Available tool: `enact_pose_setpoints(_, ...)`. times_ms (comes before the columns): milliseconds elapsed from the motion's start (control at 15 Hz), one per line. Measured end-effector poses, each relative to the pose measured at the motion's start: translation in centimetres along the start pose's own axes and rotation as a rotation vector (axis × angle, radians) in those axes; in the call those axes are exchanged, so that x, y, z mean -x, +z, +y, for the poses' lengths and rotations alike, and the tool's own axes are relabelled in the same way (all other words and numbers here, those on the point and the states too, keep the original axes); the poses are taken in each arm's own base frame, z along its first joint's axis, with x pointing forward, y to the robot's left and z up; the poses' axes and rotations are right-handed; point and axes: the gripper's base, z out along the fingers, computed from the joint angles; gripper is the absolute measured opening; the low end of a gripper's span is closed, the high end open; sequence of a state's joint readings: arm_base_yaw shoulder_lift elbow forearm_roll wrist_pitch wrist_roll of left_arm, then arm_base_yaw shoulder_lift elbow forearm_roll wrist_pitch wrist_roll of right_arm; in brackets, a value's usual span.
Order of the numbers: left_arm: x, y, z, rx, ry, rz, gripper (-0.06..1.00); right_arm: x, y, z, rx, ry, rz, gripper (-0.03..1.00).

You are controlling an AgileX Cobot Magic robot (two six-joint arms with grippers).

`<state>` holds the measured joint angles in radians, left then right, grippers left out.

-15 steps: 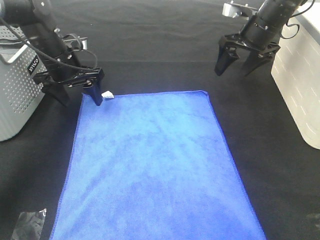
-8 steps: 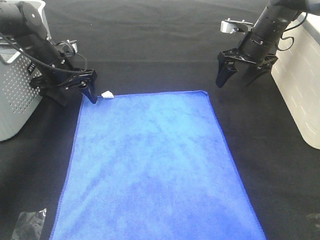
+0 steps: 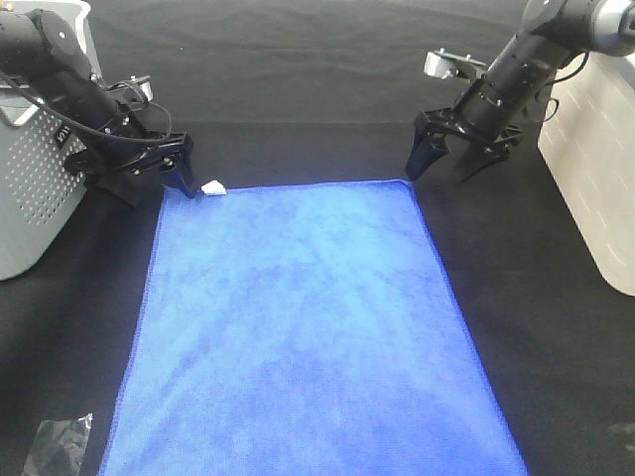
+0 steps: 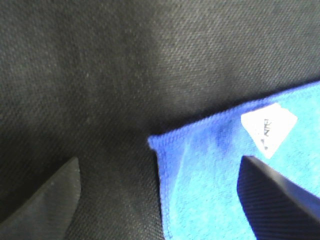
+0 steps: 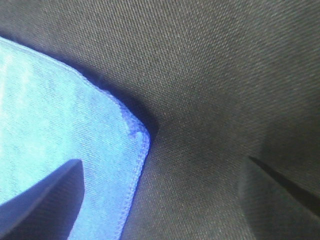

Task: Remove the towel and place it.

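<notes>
The royal-blue towel (image 3: 298,327) lies flat on the black tablecloth, with a small white tag (image 3: 212,187) at its far left corner. My left gripper (image 3: 159,190) is open and low over that corner, one finger on each side of it. In the left wrist view the towel corner (image 4: 200,165) sits between the open fingers (image 4: 47,200). My right gripper (image 3: 441,171) is open just above the far right corner. The right wrist view shows that towel corner (image 5: 75,120) between the spread fingertips (image 5: 45,200). Neither gripper holds anything.
A grey perforated box (image 3: 30,188) stands at the left edge, close behind the left arm. A white bin (image 3: 595,178) stands at the right edge. A scrap of clear plastic (image 3: 60,441) lies near the front left corner of the towel.
The left gripper has shifted left and settled over the towel's far left corner. The right gripper has moved left and down toward the far right corner. The towel has not moved.
</notes>
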<state>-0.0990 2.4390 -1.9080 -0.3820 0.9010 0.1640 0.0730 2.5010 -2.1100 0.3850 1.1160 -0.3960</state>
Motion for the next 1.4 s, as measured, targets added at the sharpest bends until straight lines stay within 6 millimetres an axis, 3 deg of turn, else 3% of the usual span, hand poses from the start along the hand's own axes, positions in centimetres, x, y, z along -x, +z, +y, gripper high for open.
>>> enact_pose_setpoints(133, 0.1, 0.1, -0.1, -0.009, 0.008, -0.007, 0.81, -0.5, 1.2, -0.3, 0.013, 0.008, 0.041, 0.83)
enact_pose_setpoints(800, 0.1, 0.4, -0.1, -0.011, 0.012, 0.000, 0.81, -0.7, 2.5, -0.7, 0.032, 0.027, 0.059, 0.83)
enact_pose_setpoints(1067, -0.1, 0.9, -1.7, -0.009, 0.056, 0.005, 0.81, -0.6, 2.5, -0.7, 0.031, 0.038, 0.060, 0.83)
enact_pose_setpoints(1200, -0.3, 1.3, -3.1, -0.015, 0.084, 0.004, 0.81, -0.5, 2.8, 0.0, 0.015, 0.013, 0.066, 0.83)
enact_pose_setpoints(1400, -0.5, 1.6, -4.3, -0.023, 0.105, 0.003, 0.81, 0.3, 3.8, 2.6, -0.006, -0.051, 0.033, 0.83)
